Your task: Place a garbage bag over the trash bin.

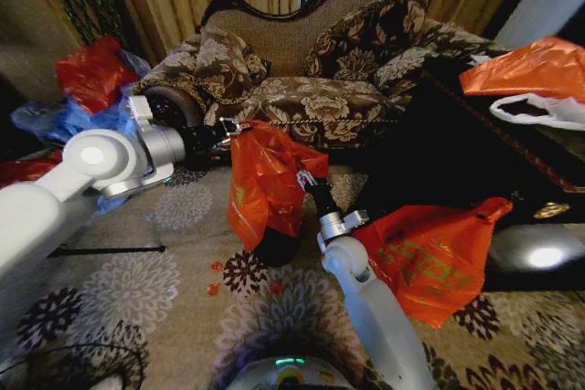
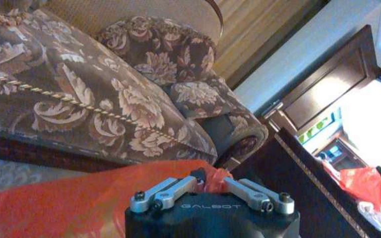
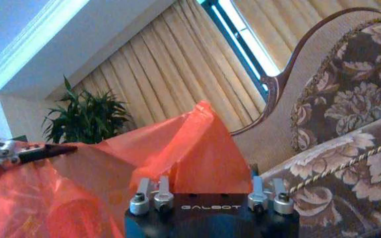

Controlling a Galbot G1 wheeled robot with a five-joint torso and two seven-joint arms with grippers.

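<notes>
The orange-red garbage bag (image 1: 263, 180) hangs in the air in front of the sofa. My left gripper (image 1: 234, 127) reaches in from the left and is shut on the bag's top edge (image 2: 207, 182). At the bag's right edge is my right gripper (image 1: 306, 180), coming up from below. Its finger links stand wide apart, and the plastic (image 3: 197, 148) drapes over and hides its fingertips. The black trash bin (image 1: 274, 248) stands on the carpet directly under the bag, with its top covered by the bag's lower end.
A bigger orange bundle with yellowish print (image 1: 425, 258) lies right of my right arm. A dark wooden table (image 1: 475, 148) with orange and white bags stands on the right. The patterned sofa (image 1: 320, 98) is behind, and red and blue bags (image 1: 87, 79) lie at the left.
</notes>
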